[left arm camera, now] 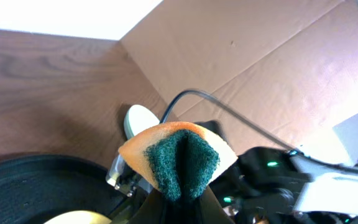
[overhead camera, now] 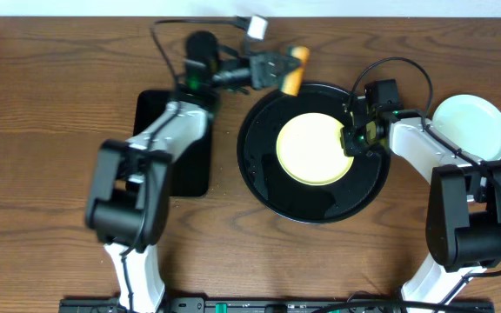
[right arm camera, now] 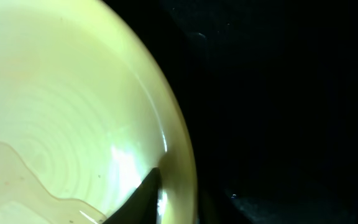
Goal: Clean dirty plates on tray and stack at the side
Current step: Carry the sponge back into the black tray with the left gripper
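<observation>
The pale yellow plate lies in the middle of the round black tray. My right gripper is slightly open at the plate's right rim. In the right wrist view one finger lies inside the yellow plate, with the tray beyond it. My left gripper is shut on an orange and green sponge above the tray's back left rim. The left wrist view shows the sponge folded in the jaws. A mint-white plate sits on the table to the right of the tray.
A rectangular black tray lies left of the round tray, partly under my left arm. The white piece and its cable near the back edge are part of my left arm. A cardboard wall shows in the left wrist view.
</observation>
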{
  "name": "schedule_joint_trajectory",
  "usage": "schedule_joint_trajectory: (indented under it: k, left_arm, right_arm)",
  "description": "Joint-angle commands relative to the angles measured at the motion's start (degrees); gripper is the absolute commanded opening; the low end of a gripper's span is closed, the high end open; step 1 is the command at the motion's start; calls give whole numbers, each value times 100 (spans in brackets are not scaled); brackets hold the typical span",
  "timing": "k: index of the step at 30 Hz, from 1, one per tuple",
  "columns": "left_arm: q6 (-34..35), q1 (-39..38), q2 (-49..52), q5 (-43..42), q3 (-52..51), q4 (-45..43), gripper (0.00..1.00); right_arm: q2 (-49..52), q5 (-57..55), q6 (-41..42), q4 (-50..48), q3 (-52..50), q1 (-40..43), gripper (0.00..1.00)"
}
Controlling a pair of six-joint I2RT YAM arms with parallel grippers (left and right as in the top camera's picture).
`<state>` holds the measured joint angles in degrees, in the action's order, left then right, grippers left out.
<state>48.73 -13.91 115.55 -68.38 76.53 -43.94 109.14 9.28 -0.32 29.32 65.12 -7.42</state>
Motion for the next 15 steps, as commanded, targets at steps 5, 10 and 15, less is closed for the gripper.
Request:
schedule_joint_trajectory:
  k: [5, 10, 15]
  left_arm:
    - [-1115, 1449, -111, -413, 61, 2656, 7]
    - [-3112, 2057, -114, 1764, 61, 5731, 7]
    - [-3823, 2050, -114, 3508, 61, 6846, 7]
  right_arm:
    - [125, -85, 4, 35, -118, -52, 34]
    - [125, -85, 4, 15, -118, -52, 35]
    - [125, -83, 7, -24, -118, -52, 35]
